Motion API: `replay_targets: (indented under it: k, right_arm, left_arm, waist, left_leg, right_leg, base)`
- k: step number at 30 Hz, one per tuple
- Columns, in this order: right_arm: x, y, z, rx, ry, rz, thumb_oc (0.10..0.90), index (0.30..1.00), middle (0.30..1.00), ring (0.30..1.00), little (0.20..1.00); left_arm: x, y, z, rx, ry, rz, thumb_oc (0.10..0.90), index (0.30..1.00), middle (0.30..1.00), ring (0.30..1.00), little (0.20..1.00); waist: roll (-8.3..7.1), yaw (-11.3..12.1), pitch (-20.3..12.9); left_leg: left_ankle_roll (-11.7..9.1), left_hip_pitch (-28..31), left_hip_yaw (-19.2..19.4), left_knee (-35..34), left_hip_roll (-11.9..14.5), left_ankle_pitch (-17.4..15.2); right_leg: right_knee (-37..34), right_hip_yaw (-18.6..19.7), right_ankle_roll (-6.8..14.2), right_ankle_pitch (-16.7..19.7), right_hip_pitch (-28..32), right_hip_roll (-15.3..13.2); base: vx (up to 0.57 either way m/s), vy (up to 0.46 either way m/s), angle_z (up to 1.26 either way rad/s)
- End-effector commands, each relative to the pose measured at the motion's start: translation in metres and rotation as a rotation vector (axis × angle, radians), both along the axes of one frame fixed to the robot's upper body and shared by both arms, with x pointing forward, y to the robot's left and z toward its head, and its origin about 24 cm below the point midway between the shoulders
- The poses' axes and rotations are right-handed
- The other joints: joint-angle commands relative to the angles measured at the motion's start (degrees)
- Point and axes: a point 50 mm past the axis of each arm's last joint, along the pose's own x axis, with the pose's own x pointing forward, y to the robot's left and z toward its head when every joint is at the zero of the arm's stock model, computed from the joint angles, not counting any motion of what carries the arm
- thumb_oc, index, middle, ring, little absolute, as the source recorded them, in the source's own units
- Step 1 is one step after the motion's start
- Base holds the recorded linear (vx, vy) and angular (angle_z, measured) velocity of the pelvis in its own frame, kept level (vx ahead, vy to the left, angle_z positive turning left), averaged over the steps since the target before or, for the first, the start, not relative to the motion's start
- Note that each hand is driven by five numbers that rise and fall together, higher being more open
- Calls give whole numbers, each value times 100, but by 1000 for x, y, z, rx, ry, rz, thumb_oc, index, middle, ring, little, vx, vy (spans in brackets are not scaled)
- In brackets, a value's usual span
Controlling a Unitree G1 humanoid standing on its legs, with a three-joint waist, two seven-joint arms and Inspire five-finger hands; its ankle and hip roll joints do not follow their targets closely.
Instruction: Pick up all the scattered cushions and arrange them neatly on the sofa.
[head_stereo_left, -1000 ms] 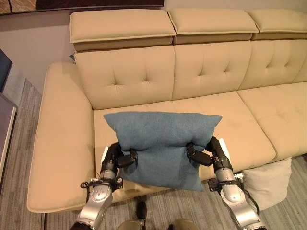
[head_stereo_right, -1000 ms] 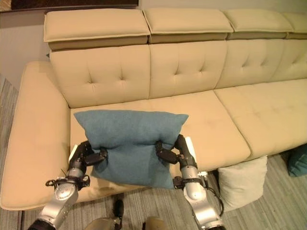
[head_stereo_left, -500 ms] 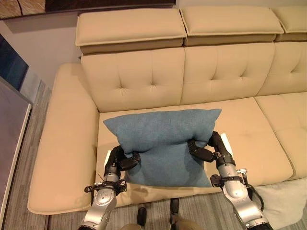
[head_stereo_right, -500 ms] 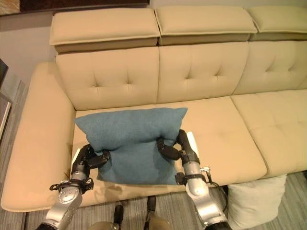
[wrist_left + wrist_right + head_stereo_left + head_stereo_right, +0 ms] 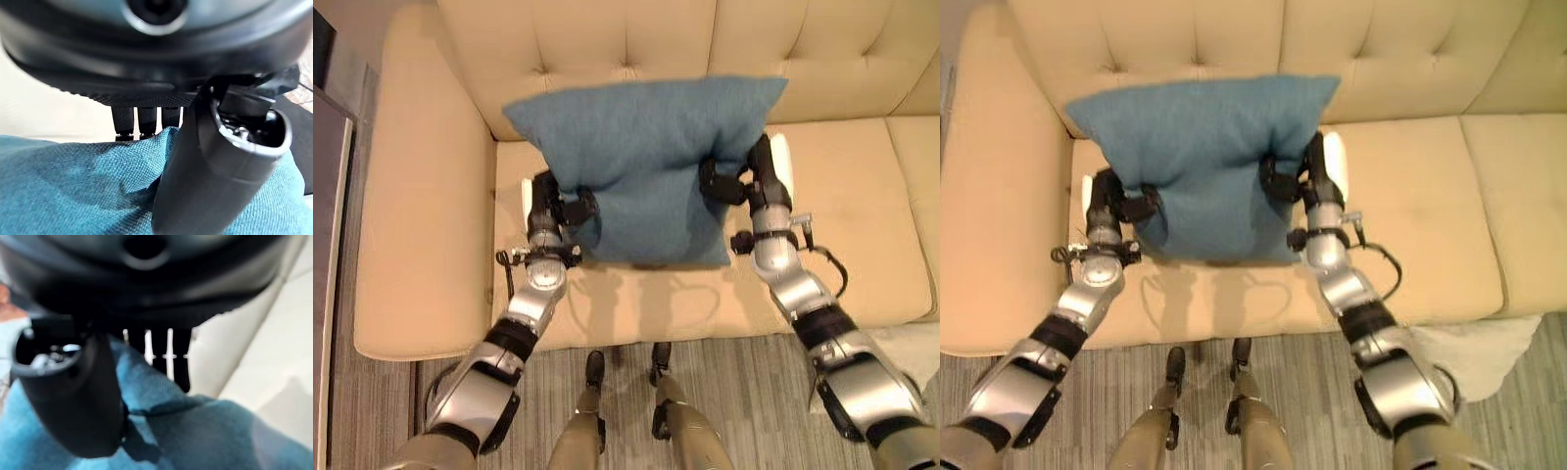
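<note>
While both arms reach out over the front edge of the seat, the left hand (image 5: 548, 208) and right hand (image 5: 751, 178) each pinch a side edge of the blue cushion (image 5: 641, 162), thumb in front, fingers behind the cloth. Left wrist view: thumb pressed into teal weave, fingers (image 5: 138, 122) behind the fold. Right wrist view: same clamp, mirrored.

Near: strip of grey floor (image 5: 744, 382), and a pale cushion (image 5: 1474, 343) lying on it at the sofa's front edge, beside the right arm. Not yet collected.

Middle: cushion's lower edge hangs just over the seat; whether it touches, cannot tell.

Far: cushion's top edge now overlaps the tufted backrest of the beige sofa (image 5: 421, 225), near the left armrest.

Change over the last second: the camera has moved closer and tilted down, so the whole picture has shifted. Even so, the cushion was held out over the seat's front edge and now sits deeper, up by the backrest. Both grips unchanged.

Judgement: placing is nearly done; release against the backrest looks next. Pale cushion remains.
</note>
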Motion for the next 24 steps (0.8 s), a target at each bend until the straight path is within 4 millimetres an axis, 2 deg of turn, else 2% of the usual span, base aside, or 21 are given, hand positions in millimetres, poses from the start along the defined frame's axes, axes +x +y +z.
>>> replay_targets:
  k: [1,2,6,7,8,11,14,20,24]
  right_arm:
    - [-14,22,86,23,-376,78,400,300,300,300,300]
    - [-13,23,109,-19,-443,37,400,300,300,300,300]
    - [-13,25,140,-59,-513,-13,400,300,300,300,300]
    - [-12,25,145,-60,-512,-13,565,547,547,547,547]
    - [-11,23,148,-75,-505,-24,800,900,900,900,900]
    - [-7,18,153,-102,-479,-54,800,900,900,900,900]
    - [-4,11,148,-96,-446,-75,800,900,900,900,900]
    - [-2,-3,127,-58,-384,-70,800,900,900,900,900]
    - [-7,-28,102,49,-324,-45,800,900,900,900,900]
  left_arm:
    - [-4,-35,106,69,-457,-132,400,300,300,300,300]
    - [-1,-36,127,108,-501,-101,400,300,300,300,300]
    - [0,-38,160,119,-572,-63,400,300,300,300,300]
    - [0,-39,165,121,-577,-65,461,392,392,392,392]
    - [1,-38,170,129,-581,-60,800,900,900,900,900]
    - [2,-40,180,146,-587,-57,800,900,900,900,900]
    - [2,-38,176,146,-582,-57,800,900,900,900,900]
    - [3,-25,148,156,-517,-49,800,900,900,900,900]
    - [0,6,123,165,-457,-10,800,900,900,900,900]
  waist:
    - [7,136,-291]
    - [29,161,-290]
    - [71,204,-278]
    - [73,206,-281]
    - [68,216,-288]
    - [69,221,-297]
    - [70,225,-316]
    - [37,207,-371]
    - [-1,176,-401]
  left_leg:
    - [-147,49,137,-149,-31,-94]
    - [-187,-88,108,-149,-25,-85]
    - [-237,-381,43,-149,-46,-10]
    - [-249,-433,35,-149,-51,1]
    - [-259,-494,18,-149,-52,21]
    - [-293,-641,-37,-149,-64,66]
    - [-307,-725,-69,-149,-80,82]
    - [-314,-700,-107,-149,-86,79]
    - [-323,-582,-97,-149,-80,43]
  right_leg:
    - [466,168,689,-1046,474,-194]
    - [513,162,700,-1058,311,-203]
    - [592,152,707,-1060,-7,-205]
    - [597,143,711,-1051,-61,-202]
    - [600,136,713,-1038,-115,-200]
    - [574,113,728,-997,-230,-192]
    - [542,126,729,-978,-288,-175]
    - [509,132,718,-986,-239,-151]
    - [464,118,713,-992,-113,-150]
  base:
    - [-6,-12,4]
    - [3,-17,5]
    - [-2,-17,4]
    - [4,-24,8]
    - [3,-16,15]
    - [5,-43,13]
    - [6,-25,34]
    - [10,-8,-6]
    - [-1,-2,2]
